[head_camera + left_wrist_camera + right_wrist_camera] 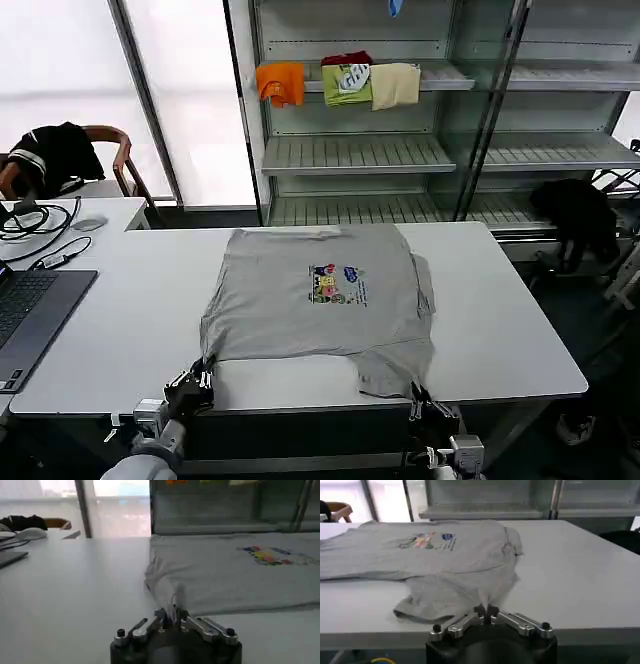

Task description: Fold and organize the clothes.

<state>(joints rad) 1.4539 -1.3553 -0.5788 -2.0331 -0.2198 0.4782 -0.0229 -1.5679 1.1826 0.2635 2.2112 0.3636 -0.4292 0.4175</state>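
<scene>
A light grey T-shirt [300, 310] with a small multicoloured chest print [337, 284] lies spread on the white table [130, 320], its neck toward the shelves. At the table's near edge my left gripper [200, 384] is shut on the shirt's near left hem corner. In the left wrist view, that gripper [170, 615] has a thin ridge of shirt [225, 575] cloth pinched between its tips. My right gripper [418, 404] is shut on the near right corner. The right wrist view shows that gripper [486, 611] with bunched shirt [450, 595] cloth rising from its jaws.
A laptop [30, 310], cables [35, 220] and a mouse [88, 224] sit at the table's left end. Behind it a chair [110, 150] holds a black garment. The shelf unit [360, 150] behind carries orange, green and cream folded garments. A black garment [575, 215] lies at the right.
</scene>
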